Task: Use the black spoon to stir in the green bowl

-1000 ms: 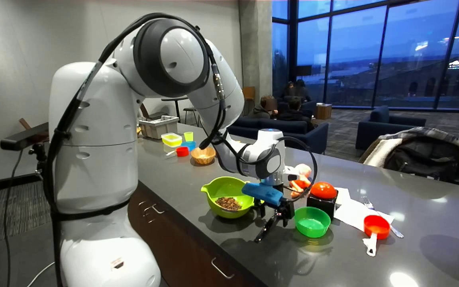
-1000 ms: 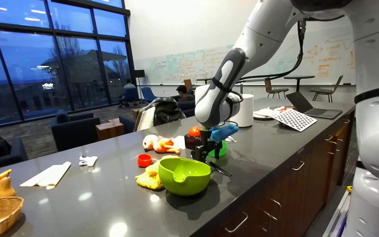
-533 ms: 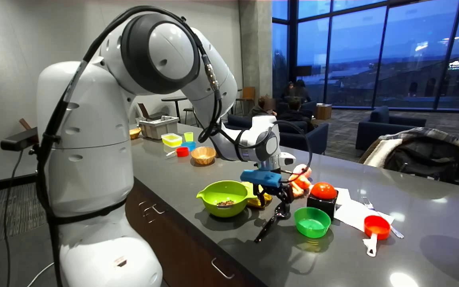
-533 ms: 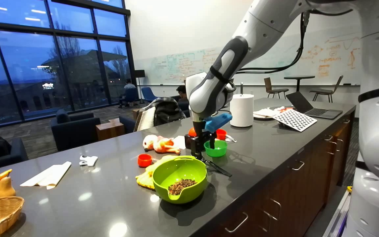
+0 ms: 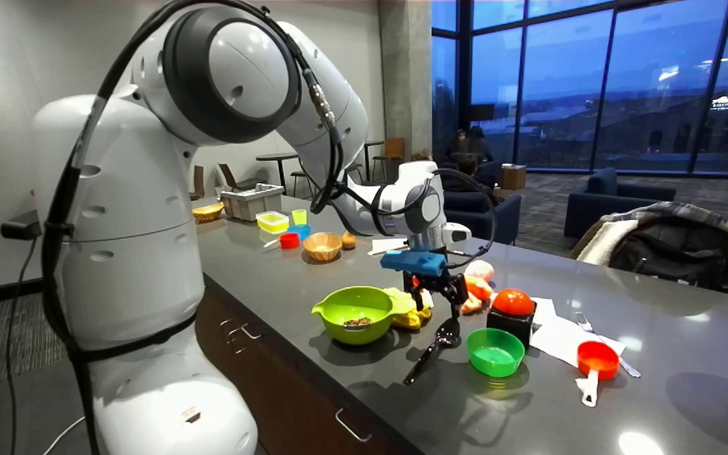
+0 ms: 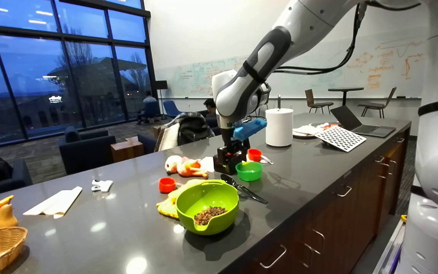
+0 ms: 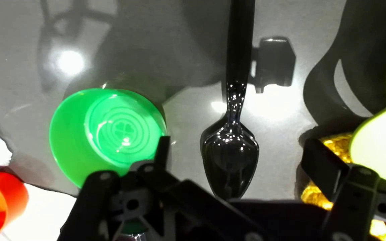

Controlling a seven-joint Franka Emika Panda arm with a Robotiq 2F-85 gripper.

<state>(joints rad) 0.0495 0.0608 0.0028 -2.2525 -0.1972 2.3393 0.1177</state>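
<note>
Black spoon point(image 7: 236, 90) lies near the lime-green bowl point(image 6: 224, 220), below the wide-spread claw point(image 5: 437, 309).

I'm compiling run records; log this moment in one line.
gripper: open, above counter; black spoon: on counter, ungripped; lime-green bowl: holds brown bits

White arm point(image 5: 127, 180), black cables point(image 5: 63, 189), black end effector point(image 5: 437, 308)

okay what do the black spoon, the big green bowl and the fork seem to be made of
Black spoon: probably glossy plastic; sharp highlights dot its smooth surface.
Green bowl: likely plastic, smooth, evenly coloured, with a soft sheen.
Fork: apparently shiny metal, from its silvery colour.
</note>
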